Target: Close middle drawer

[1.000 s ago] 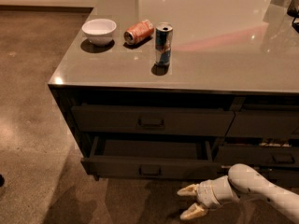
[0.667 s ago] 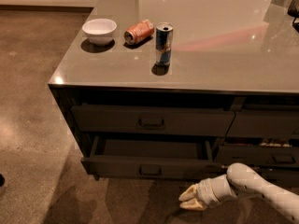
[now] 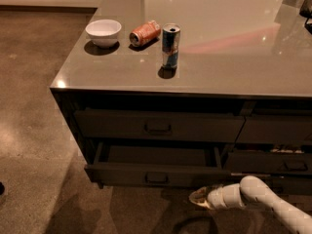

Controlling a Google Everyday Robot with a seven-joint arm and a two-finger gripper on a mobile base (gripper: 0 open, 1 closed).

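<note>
The middle drawer [image 3: 156, 175] is pulled out from the left column of the counter. It has a low dark front with a small central handle [image 3: 157, 178] and a dark, empty-looking inside [image 3: 161, 156]. My gripper [image 3: 196, 197] comes in from the lower right on a white arm [image 3: 258, 199]. It sits just below and in front of the right part of the drawer front and points left. Its fingers look pressed together and hold nothing. I cannot tell if it touches the drawer.
The taller top drawer [image 3: 157, 126] above is shut. Narrower drawers [image 3: 282, 165] fill the right column. On the counter top [image 3: 234, 43] stand a white bowl [image 3: 103, 32], a tipped orange can [image 3: 145, 33] and an upright blue can [image 3: 170, 45]. Brown floor lies to the left.
My gripper has moved down and a little left toward the drawer front, and its fingers have come together. The drawer has not visibly moved.
</note>
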